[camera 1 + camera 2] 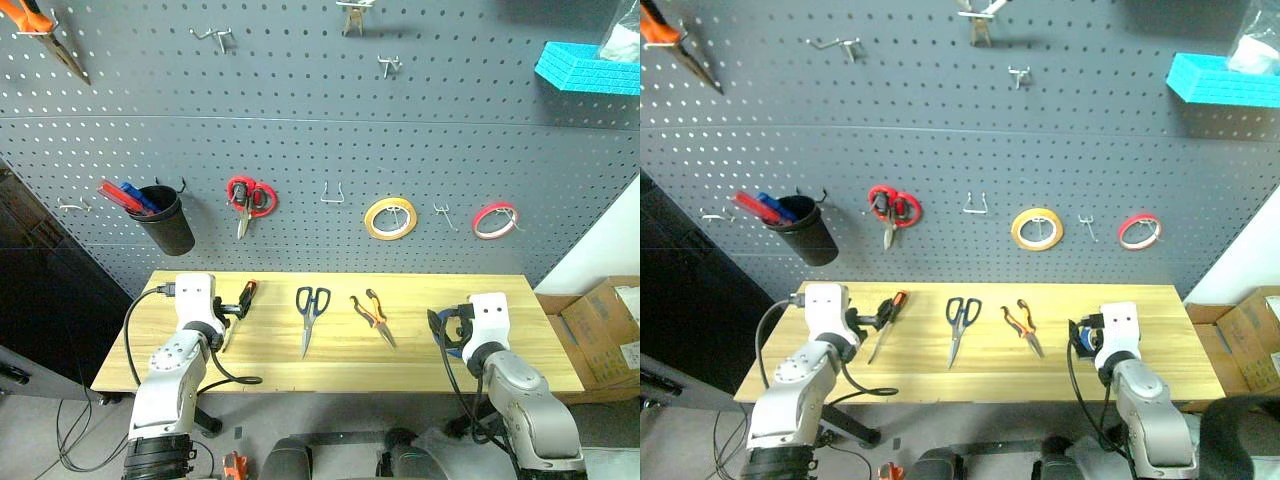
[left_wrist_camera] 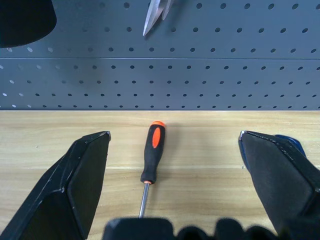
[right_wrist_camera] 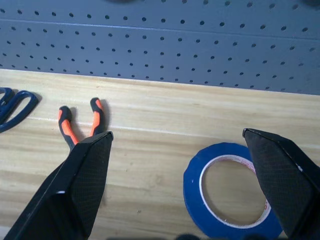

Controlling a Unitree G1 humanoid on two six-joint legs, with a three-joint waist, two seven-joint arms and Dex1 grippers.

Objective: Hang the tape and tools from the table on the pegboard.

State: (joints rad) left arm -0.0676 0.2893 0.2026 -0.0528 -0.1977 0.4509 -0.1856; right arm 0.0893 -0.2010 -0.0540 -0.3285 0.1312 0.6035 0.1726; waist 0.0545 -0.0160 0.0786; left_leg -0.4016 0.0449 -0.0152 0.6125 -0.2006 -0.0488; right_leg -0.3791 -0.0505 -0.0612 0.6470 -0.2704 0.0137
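Table [image 1: 400,355]: long top of light wood planks, its far edge against the wall.
Screwdriver [image 1: 240,305]: lies flat near the left end, orange-and-black handle toward the wall.
Scissors [image 1: 311,312]: dark handles, flat near the middle.
Pliers [image 1: 373,315]: just right of the scissors.
Tape [image 3: 231,190]: blue ring, flat, toward the right end.

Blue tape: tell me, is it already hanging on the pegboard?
No, the blue tape lies flat on the table, in front of the pegboard.
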